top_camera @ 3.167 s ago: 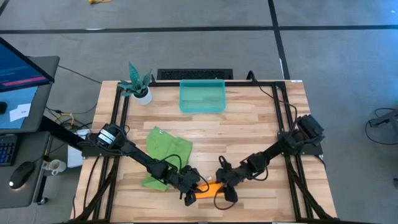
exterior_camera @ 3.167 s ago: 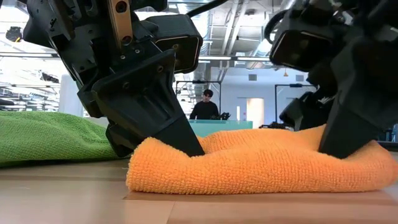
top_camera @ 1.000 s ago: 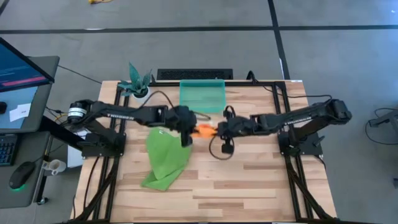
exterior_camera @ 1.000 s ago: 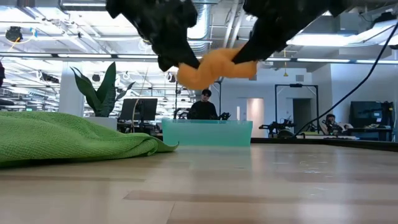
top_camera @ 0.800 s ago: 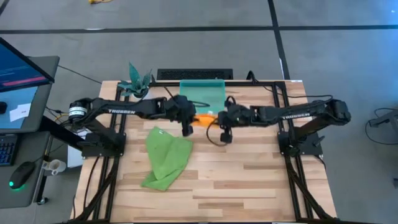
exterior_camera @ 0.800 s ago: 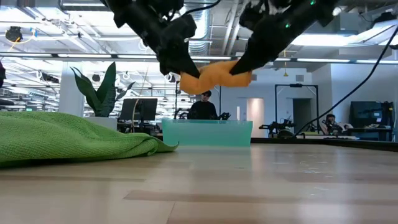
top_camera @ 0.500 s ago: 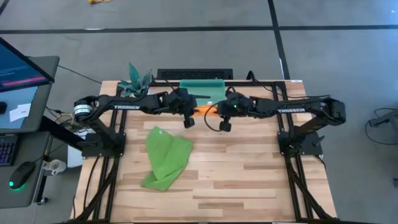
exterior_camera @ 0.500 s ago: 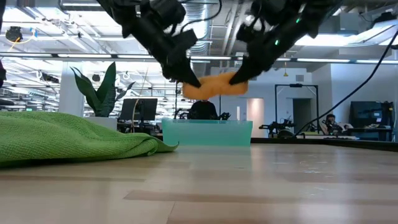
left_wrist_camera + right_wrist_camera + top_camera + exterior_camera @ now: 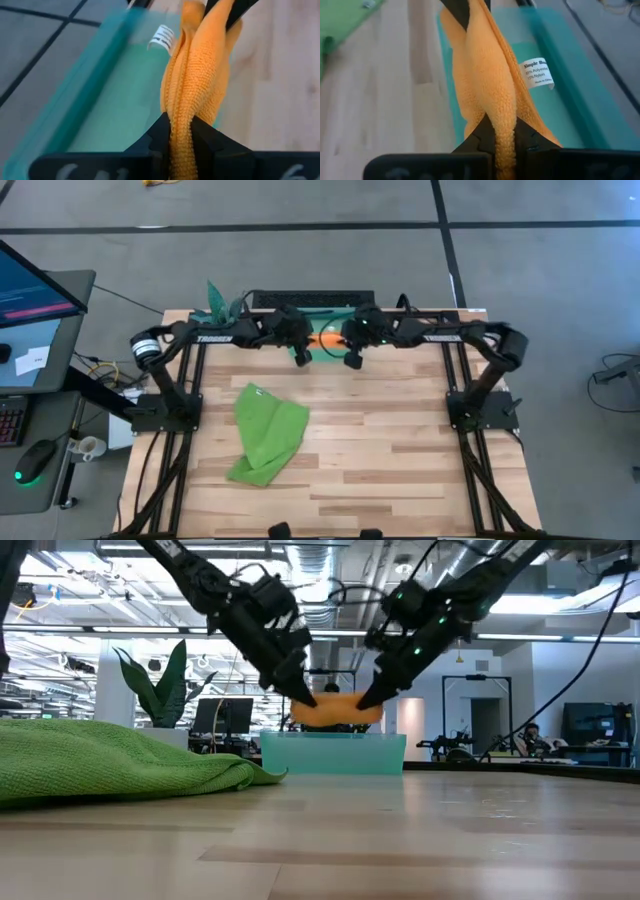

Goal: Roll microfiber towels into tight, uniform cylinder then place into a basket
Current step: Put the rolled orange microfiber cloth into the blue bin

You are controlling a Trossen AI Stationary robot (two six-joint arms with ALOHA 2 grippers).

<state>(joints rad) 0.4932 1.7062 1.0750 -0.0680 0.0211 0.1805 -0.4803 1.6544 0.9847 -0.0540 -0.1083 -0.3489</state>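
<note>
Over the far edge of your worktop [image 9: 400, 430], both arms meet above the teal basket [image 9: 333, 754], carrying the rolled orange towel [image 9: 337, 710] between them. Your left gripper [image 9: 303, 340] is clamped on one end of the roll; its wrist view shows the two dark fingers [image 9: 161, 131] pressed tight against the orange cloth, with nothing else between them. Your right gripper [image 9: 344, 340] is closed just as firmly on the opposite end, its fingers [image 9: 522, 135] pinching the folds from either side. The roll hangs level between the two, just above the basket's rim; from table height you cannot tell whether its underside touches the bin. A white care label [image 9: 538, 72] dangles from the towel over the basket's floor.

The green towel [image 9: 266, 431] lies unrolled and rumpled on the worktop's left half, towards the near edge, well apart from the basket. A small potted plant [image 9: 219, 305] stands at the far left corner, beside the left arm. Beyond the table, a person [image 9: 530, 733] is visible deep in the room.
</note>
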